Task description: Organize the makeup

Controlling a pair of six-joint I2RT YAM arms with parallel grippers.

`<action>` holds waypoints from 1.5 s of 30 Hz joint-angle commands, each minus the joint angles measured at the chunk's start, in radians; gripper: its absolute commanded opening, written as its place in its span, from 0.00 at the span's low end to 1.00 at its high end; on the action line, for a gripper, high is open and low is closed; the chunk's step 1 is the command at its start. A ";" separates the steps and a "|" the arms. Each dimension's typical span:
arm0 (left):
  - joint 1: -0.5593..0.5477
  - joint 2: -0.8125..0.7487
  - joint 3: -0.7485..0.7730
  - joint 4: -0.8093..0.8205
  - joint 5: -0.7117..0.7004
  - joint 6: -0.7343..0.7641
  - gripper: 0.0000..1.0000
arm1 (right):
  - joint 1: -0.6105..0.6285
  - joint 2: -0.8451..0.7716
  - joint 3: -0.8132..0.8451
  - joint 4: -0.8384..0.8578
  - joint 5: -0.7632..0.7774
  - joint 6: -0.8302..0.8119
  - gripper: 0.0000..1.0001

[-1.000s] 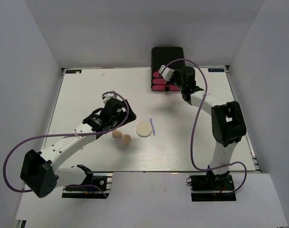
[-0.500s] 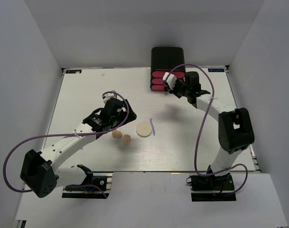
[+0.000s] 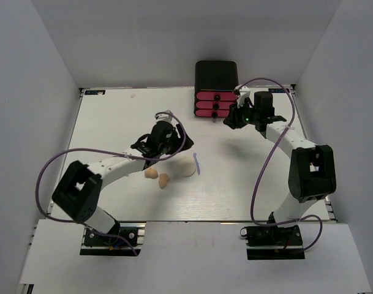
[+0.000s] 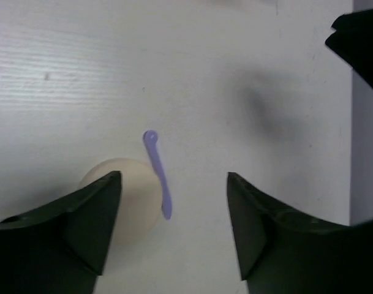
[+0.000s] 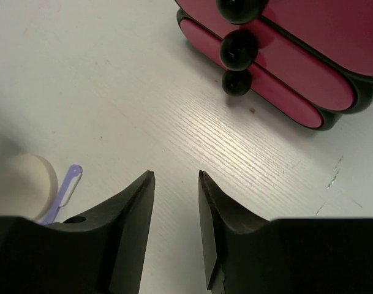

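Left gripper point(image 4: 174, 184) spread wide, poised over purple stick point(image 4: 157, 173) and cream puff point(image 4: 134, 199), well in front of drawer box point(image 3: 215, 76); stick pick likely intended. Right gripper point(image 5: 177, 177) part-spread, empty, held just before box's shut drawers point(image 5: 284, 67). Sponges point(image 3: 150, 173) farther from box, untouched.

White-and-black arms point(image 3: 113, 166), purple cables point(image 3: 263, 79)

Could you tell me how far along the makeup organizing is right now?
Not done yet: all three pink drawers look shut, and four makeup items lie on the table. In hand: nothing; the left gripper hangs open over the purple stick and cream puff, and the right gripper is open and empty near the drawers. Left: stick, puff and two peach sponges, all loose.
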 commanded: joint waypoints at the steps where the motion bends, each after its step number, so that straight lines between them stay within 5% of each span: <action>1: 0.005 0.077 0.040 0.293 0.044 0.022 0.74 | -0.033 -0.002 0.020 0.026 -0.047 0.153 0.41; 3: 0.005 0.137 0.049 0.449 0.056 0.022 0.61 | -0.050 -0.005 0.019 0.032 -0.053 0.172 0.35; 4: 0.005 0.204 0.057 0.495 0.056 0.014 0.48 | -0.057 -0.011 0.013 0.037 -0.056 0.178 0.23; 7: 0.005 0.362 0.147 0.595 0.117 -0.027 0.32 | -0.079 -0.017 0.002 0.049 -0.058 0.233 0.08; 9: 0.005 0.436 0.247 0.618 0.151 -0.062 0.30 | -0.093 -0.020 -0.004 0.055 -0.058 0.251 0.09; 21: 0.005 0.801 0.634 0.664 0.113 -0.163 0.61 | -0.160 -0.063 -0.084 0.123 -0.092 0.322 0.17; 45: 0.005 0.927 0.775 0.623 -0.086 -0.167 0.58 | -0.241 -0.096 -0.145 0.167 -0.142 0.322 0.18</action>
